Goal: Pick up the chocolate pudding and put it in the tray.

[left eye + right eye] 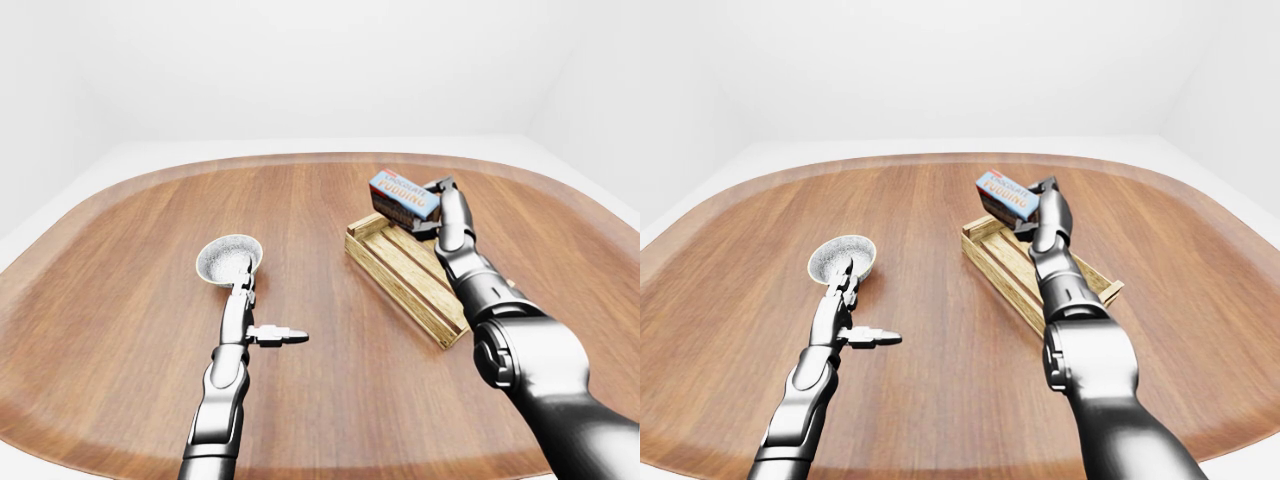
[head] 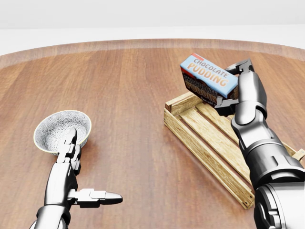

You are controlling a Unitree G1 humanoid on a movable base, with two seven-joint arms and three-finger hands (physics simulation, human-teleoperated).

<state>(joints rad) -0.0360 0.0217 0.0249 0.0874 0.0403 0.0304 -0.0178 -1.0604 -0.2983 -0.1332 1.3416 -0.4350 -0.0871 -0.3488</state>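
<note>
The chocolate pudding box [image 2: 208, 78], blue-topped with a dark side, hangs tilted in the air over the top end of the wooden tray [image 2: 190, 131] in the head view. My right hand [image 2: 232, 86] is shut on its right end, one finger over the top and one under it. The tray is a slatted crate lying diagonally right of centre; my right forearm covers part of it. Down at the lower left my left hand [image 2: 78, 169] stays open, fingers stretched toward a bowl, thumb pointing right, holding nothing.
A white patterned bowl [image 2: 62, 130] sits on the brown wooden table [image 2: 128, 86] just above my left hand. The table's rounded edge runs along the top of the head view, with a white floor and walls beyond.
</note>
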